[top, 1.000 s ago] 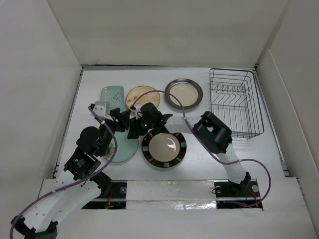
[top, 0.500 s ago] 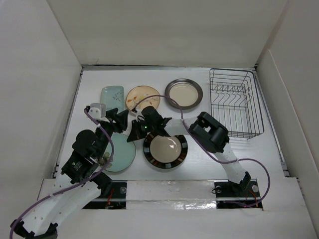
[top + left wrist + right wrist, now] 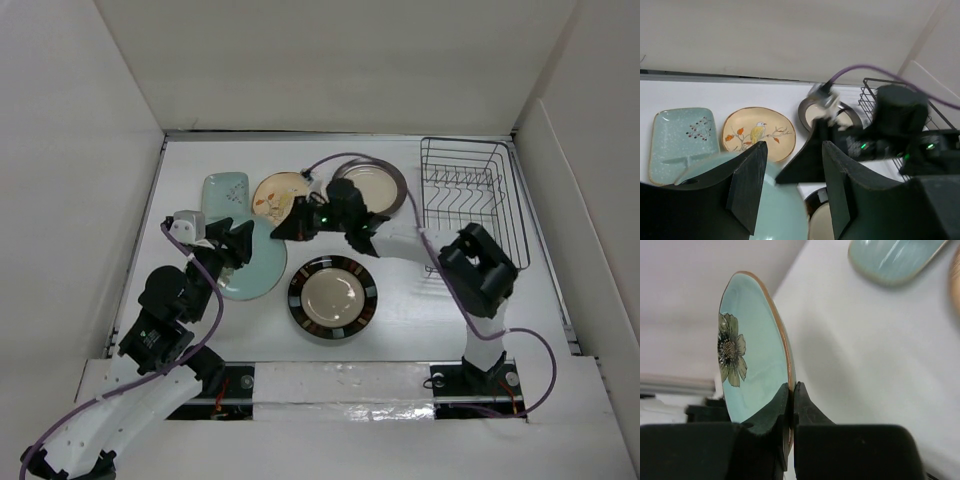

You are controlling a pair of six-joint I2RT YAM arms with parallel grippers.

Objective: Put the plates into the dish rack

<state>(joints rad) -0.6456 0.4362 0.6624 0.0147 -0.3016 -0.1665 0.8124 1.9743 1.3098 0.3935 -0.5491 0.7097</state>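
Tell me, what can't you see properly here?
Top view: the right arm covers part of the dark-brown-rimmed plate.
Left wrist view: the left gripper's fingers hide much of the pale-green round plate.
Right wrist view: the pale-green rectangular plate is blurred and cut off by the top edge.

The pale-green round plate [image 3: 757, 355] bears 1 olive flower with a speckled brown centre and has a thin tan rim. The pale-green rectangular plate [image 3: 682, 135], at the left of the left wrist view, shows a dark berry sprig. The cream-yellow round plate [image 3: 759, 133] has a yellow bird on a brown branch with orange leaves. The beige plate [image 3: 331, 297] has a black rim with coloured blocks, the cream plate [image 3: 385, 182] a dark-brown rim. The dish rack [image 3: 462, 181] is dark wire, the table [image 3: 420, 320] white, the cable [image 3: 867, 67] purple.
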